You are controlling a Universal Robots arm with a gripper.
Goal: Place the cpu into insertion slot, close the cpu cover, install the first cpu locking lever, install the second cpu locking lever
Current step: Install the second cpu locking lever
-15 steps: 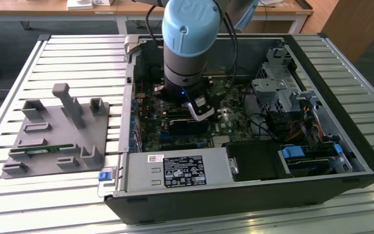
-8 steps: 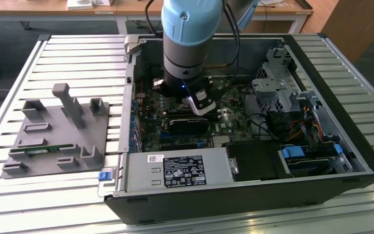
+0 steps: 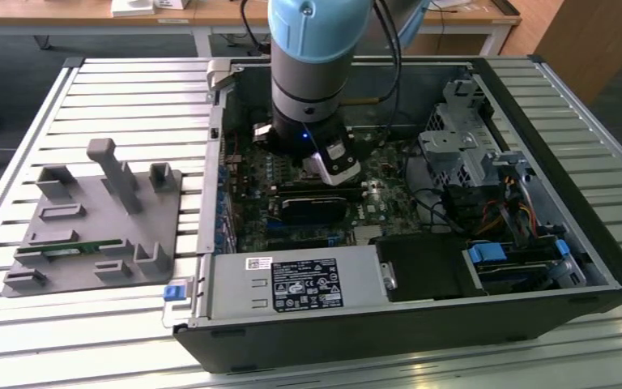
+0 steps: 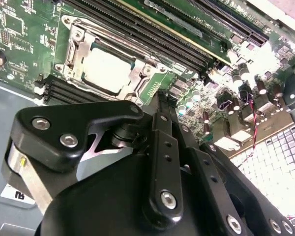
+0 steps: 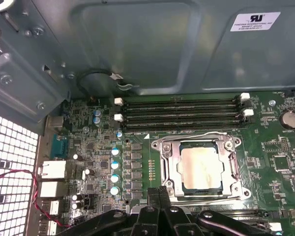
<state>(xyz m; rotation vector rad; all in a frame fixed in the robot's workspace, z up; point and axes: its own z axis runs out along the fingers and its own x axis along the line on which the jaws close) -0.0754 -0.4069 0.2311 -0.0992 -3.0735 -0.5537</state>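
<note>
Gripper point(image 5: 160, 194): I see fingers pressed together, holding nothing.
Cpu point(image 5: 200, 168): seated under cpu cover point(image 5: 199, 142), just beyond the fingertips.

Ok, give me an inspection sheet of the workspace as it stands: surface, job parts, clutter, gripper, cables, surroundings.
Surface: slatted metal table carrying the open computer case.
Job's things: cpu seated in the insertion slot; cpu cover closed down around it, in both wrist views. Locking levers: latched or not, cannot tell.
Clutter: grey fixture block on the table at the exterior view's left.
Gripper: gripper shut and empty, just above the motherboard beside the socket.
Cables: red and black wire pair by the rear ports; bundle near the drive cage.
Surroundings: wooden desks behind the table.
</note>
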